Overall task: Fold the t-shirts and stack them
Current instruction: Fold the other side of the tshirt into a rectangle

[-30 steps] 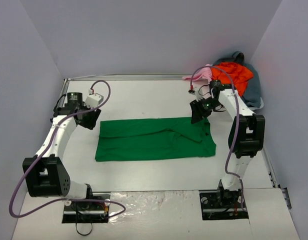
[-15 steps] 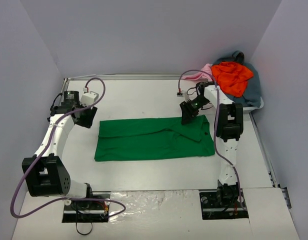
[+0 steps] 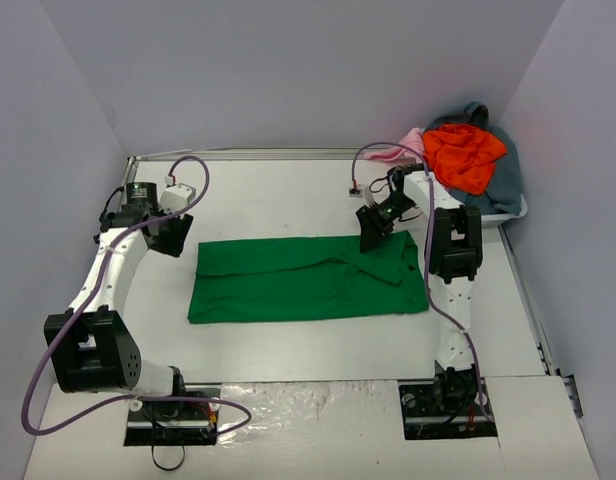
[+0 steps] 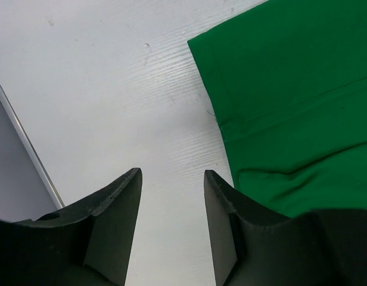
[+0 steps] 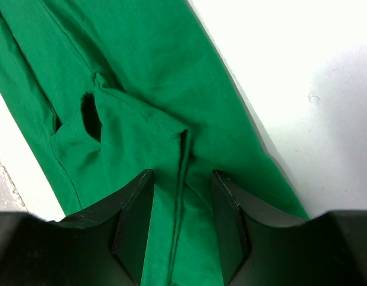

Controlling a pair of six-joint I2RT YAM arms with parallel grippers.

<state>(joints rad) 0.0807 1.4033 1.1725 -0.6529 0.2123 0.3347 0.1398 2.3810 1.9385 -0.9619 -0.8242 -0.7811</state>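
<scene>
Noted green t-shirt [image 3: 308, 278] lying flat mid desk [image 3: 288, 190] as a long band running L-R. Found L gripper [image 4: 171, 179] abt half open, nothing between jaws, poised over bare desk just beside shirt's far-left corner. Found R gripper [image 5: 182, 179] also abt half open, gripping nothing, jaws either side of a raised fold ridge near shirt's far-right end; contact w/ cloth not discernible. Logged 3 more heaped at far-right corner: orange-red t-shirt [image 3: 466, 155] on top, pink t-shirt [image 3: 400, 150] and grey-blue t-shirt [image 3: 503, 185] beneath.
</scene>
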